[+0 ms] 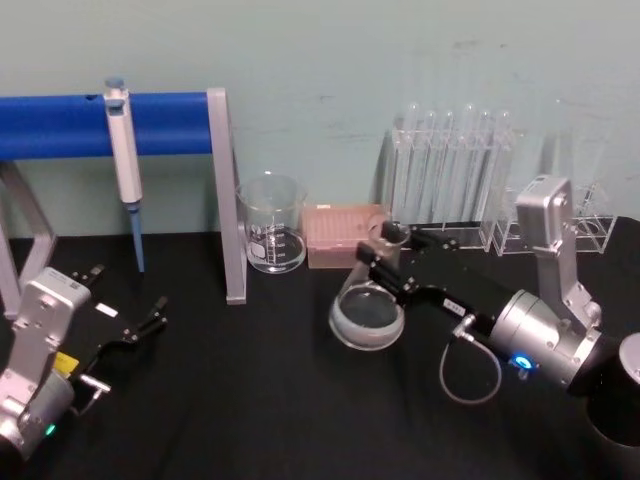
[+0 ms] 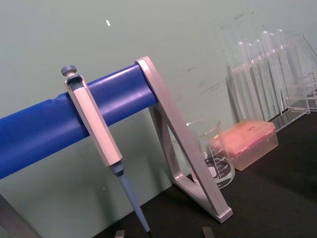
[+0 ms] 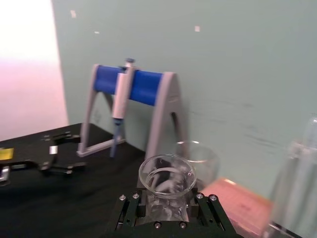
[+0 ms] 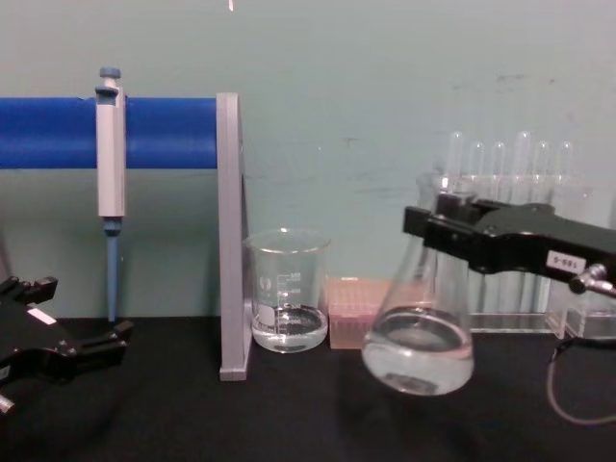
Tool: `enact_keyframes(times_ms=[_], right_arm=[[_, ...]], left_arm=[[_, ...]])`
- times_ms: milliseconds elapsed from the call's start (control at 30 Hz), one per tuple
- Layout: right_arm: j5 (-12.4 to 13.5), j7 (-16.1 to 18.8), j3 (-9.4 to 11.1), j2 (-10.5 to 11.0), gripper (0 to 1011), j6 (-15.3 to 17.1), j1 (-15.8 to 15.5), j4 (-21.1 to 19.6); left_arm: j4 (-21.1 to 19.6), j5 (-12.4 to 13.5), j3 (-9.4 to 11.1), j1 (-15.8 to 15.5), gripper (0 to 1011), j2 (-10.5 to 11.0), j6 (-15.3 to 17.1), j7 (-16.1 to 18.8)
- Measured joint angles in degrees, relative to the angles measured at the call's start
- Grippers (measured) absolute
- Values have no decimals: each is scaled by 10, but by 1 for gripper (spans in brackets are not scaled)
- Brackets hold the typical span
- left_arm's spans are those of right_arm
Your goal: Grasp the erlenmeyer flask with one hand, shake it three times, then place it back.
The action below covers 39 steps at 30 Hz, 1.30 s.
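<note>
Closest to me, the right gripper (image 4: 449,227) is clamped on the neck of the flask (image 4: 419,351), just under the flared rim, one jaw on each side. The flask hangs tilted, its base clear of the black table (image 1: 250,400), and the little liquid in it lies low in the wide bottom. Over on the left, the left gripper (image 1: 128,298) sits parked low by the table with its fingers spread and nothing in them.

This looks like the shaking stage. I can't judge how many shakes are done. Done well, the shakes would be short and even, with the clamp firm so the smooth neck doesn't slide. The mouth should be kept up so nothing slops out. For the set-down, the base wants to be level first.

There's little room behind. The beaker (image 4: 287,298) and a pink box (image 4: 358,310) stand near, then the blue stand (image 4: 164,133) with a pipette (image 4: 111,154). The test tubes (image 4: 510,173) are by the wall, so swings are safest kept away from them.
</note>
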Motion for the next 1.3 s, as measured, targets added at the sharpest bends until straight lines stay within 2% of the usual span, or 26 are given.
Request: enact_keyframes(times_ms=[233, 467, 700, 1033, 1300], right_arm=[[8, 38, -20, 6, 457, -8, 1, -8], [27, 81, -45, 17, 457, -10, 3, -17], [41, 107, -63, 26, 457, -12, 7, -20], [52, 111, -75, 32, 457, -18, 14, -18], [51, 78, -68, 29, 457, -22, 16, -9]], left_arm=[[0, 0, 0, 0, 1001, 0, 0, 0], [0, 0, 0, 0, 1001, 0, 0, 0], [0, 0, 0, 0, 1001, 0, 0, 0], [0, 0, 0, 0, 1001, 0, 0, 0], [0, 0, 0, 0, 1001, 0, 0, 0]])
